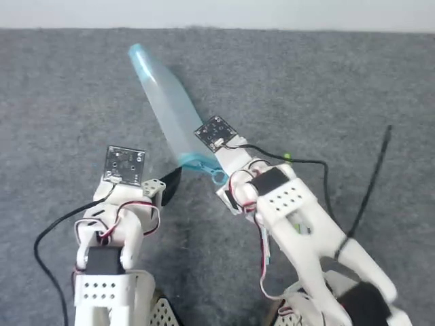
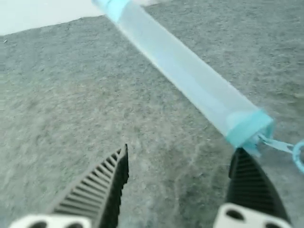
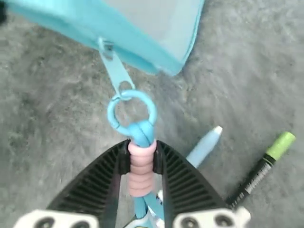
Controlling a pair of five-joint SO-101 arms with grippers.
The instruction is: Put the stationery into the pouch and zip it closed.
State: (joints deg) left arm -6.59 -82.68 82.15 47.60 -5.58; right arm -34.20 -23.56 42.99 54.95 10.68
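I saw the pouch (image 1: 166, 102) held up over the grey, felt-like table (image 1: 326, 81). Its long axis ran diagonally, with one end pointing far left and the zipper end toward the arms. It was slim, soft and of translucent light-blue material. The right gripper (image 3: 141, 147) pinched the ribbed pink pull (image 3: 141, 171) that hung on the round zipper ring (image 3: 131, 111). The left gripper (image 2: 183, 159) was spread wide, just beside the zipper end. A blue pen (image 3: 204, 142) and a green-capped black marker (image 3: 261, 171) lay near.
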